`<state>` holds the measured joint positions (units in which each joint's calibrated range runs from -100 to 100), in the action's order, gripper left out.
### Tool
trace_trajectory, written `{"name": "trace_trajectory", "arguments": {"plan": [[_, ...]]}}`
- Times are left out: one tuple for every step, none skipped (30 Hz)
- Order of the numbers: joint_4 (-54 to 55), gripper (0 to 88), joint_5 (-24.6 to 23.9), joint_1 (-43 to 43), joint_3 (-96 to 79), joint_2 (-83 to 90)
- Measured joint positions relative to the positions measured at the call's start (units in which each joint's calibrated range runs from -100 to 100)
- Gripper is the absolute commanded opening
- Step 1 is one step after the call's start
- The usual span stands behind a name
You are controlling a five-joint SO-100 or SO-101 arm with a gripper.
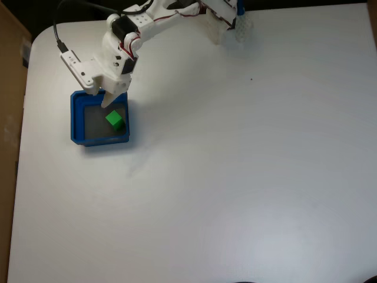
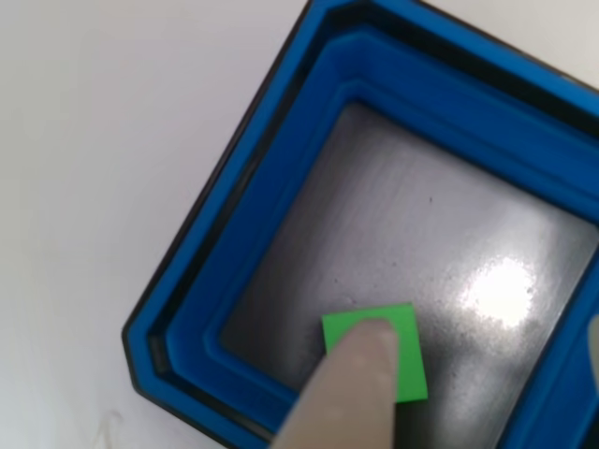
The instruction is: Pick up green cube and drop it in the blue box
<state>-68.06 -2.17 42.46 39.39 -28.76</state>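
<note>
Fixed view: blue box (image 1: 75,121) sits on the white table (image 1: 235,177) near its left edge, at the upper left of the picture. Box is square and shallow, with thick raised blue walls and a grey floor. Green cube (image 1: 115,121) lies inside the box, resting on the grey floor toward the right wall as this view shows it, apart from the walls. White arm (image 1: 147,23) reaches in from the top of the picture, and its fingers (image 1: 108,100) hang over the box's far rim, pointing down, just above and beside the cube. Cube is not gripped; it rests free on the floor. Other view, close-up looking down into the box (image 2: 271,168): stepped blue walls frame the grey floor, which carries a bright glare patch to the right. Cube (image 2: 407,360) sits on the floor near the lower inner wall. One pale, blurred fingertip (image 2: 351,393) rises from the bottom edge and overlaps the cube's lower left face. Whether the fingers are spread or pressed together cannot be told from either picture.
</note>
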Motion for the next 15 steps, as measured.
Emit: {"name": "trace_trajectory", "arguments": {"plan": [[0.0,17.3,0.0,0.0,-0.2,1.2],[0.0,17.2,0.0,0.0,-0.4,2.6],[0.0,17.2,0.0,0.0,-0.7,3.8],[0.0,17.2,0.0,0.0,-1.1,5.3],[0.0,17.2,0.0,0.0,-1.7,6.8],[0.0,17.2,0.0,0.0,-2.4,8.5],[0.0,17.2,0.0,0.0,-3.2,10.1],[0.0,17.1,0.0,0.0,-4.1,11.7],[0.0,17.1,0.0,0.0,-5.3,13.5],[0.0,17.0,0.0,0.0,-6.4,15.3],[0.3,16.9,0.0,-0.1,-7.9,17.1],[0.7,16.9,0.0,-0.1,-9.5,19.1],[1.4,16.9,0.0,-0.4,-11.4,21.1],[2.5,16.9,0.0,-0.6,-13.7,23.1],[3.6,16.9,0.0,-1.1,-16.2,25.2]]}}
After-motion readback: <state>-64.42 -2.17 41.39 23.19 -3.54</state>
